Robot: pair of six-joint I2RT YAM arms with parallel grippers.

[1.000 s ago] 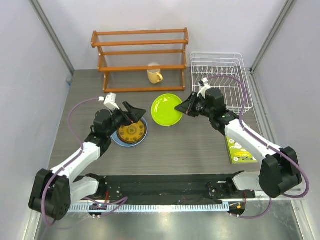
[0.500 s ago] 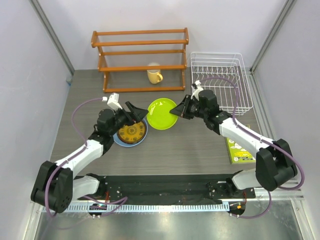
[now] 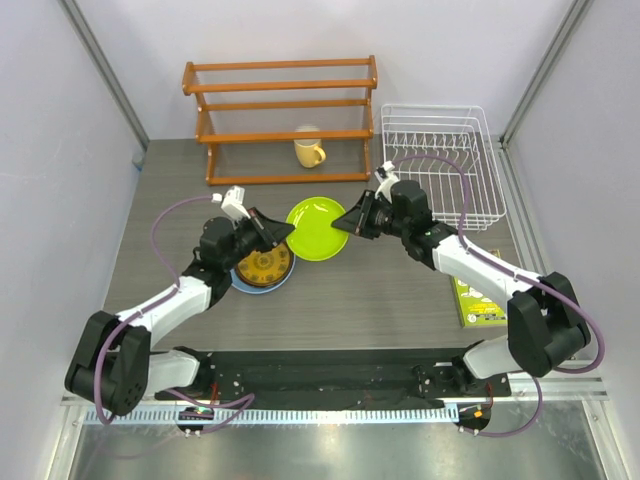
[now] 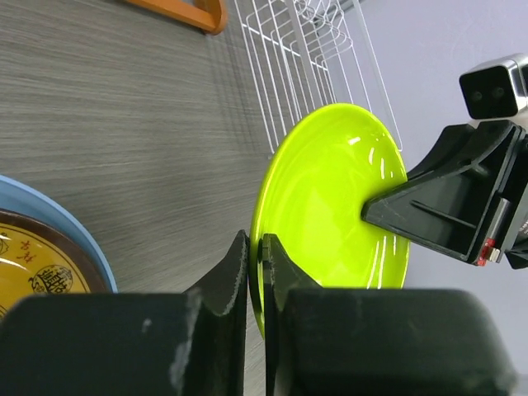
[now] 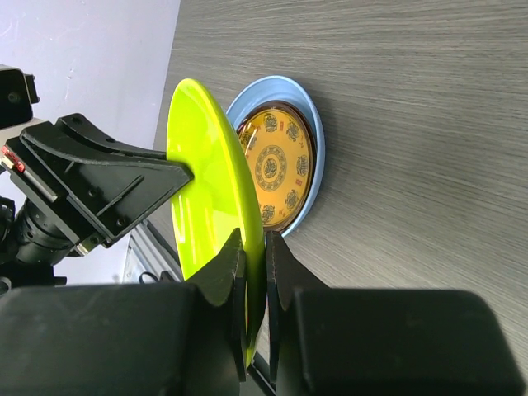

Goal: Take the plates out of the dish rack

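Left jaws: mine, clamped on the lime green plate (image 3: 317, 228) at its rim.
Right jaws: mine, pinching its opposite rim.
Plate: left of the dish rack (image 3: 445, 135).

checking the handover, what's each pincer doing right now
left pincer: shut on the lime green plate
right pincer: shut on the same plate

the left gripper (image 4: 256, 252) pinches the near rim of the lime green plate (image 4: 330, 206), which stands on edge; the right gripper (image 4: 371, 210) grips its far rim. at lower left, a yellow-brown plate (image 4: 29, 268) lies on the light blue plate (image 4: 87, 252), perhaps with a dark plate between them. the dish rack (image 4: 301, 49) stands behind.
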